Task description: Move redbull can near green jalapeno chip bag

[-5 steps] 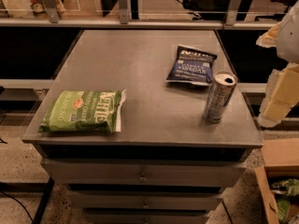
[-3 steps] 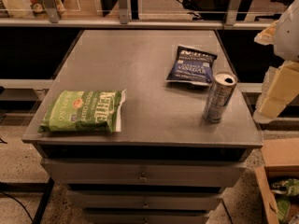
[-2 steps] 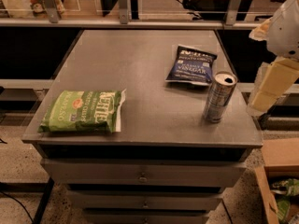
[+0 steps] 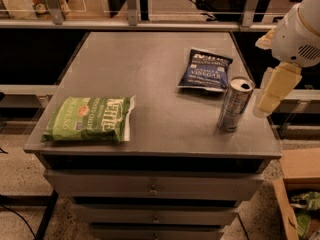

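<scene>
The redbull can stands upright near the right front of the grey cabinet top. The green jalapeno chip bag lies flat at the left front corner, well apart from the can. My gripper hangs at the right edge of the view, just right of the can's upper half and not touching it. The arm's white body rises above it to the top right corner.
A dark blue vinegar chip bag lies flat behind the can. The cabinet has drawers below. A cardboard box sits on the floor at the lower right. Shelving runs along the back.
My gripper and arm have moved left and inward from the right edge, ending close beside the can. The can and both bags have not moved.
</scene>
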Controlling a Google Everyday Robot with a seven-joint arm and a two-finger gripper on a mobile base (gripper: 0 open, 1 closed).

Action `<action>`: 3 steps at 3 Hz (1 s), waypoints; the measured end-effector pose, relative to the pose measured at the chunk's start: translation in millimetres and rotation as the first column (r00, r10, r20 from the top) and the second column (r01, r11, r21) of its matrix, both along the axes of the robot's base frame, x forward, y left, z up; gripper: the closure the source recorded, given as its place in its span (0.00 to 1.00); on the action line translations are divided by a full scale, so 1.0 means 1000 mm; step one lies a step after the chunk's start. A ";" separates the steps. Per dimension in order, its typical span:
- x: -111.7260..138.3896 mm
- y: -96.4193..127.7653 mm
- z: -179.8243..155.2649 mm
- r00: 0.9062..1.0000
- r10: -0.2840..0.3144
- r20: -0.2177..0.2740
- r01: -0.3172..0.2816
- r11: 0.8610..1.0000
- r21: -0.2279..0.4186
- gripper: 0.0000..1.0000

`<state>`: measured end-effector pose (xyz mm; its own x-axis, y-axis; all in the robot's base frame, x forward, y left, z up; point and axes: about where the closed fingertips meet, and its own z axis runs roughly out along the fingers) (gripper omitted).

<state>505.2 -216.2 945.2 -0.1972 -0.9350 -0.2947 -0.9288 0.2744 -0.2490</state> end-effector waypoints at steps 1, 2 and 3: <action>0.018 -0.003 -0.021 0.999 -0.004 -0.032 0.005 1.000 0.021 0.00; 0.028 0.001 -0.036 0.998 0.002 -0.055 0.000 0.999 0.045 0.00; 0.032 0.011 -0.043 0.997 0.027 -0.070 -0.022 0.997 0.067 0.02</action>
<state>536.8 -204.9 902.1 -0.1968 -0.9186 -0.3426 -0.9501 0.2650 -0.1648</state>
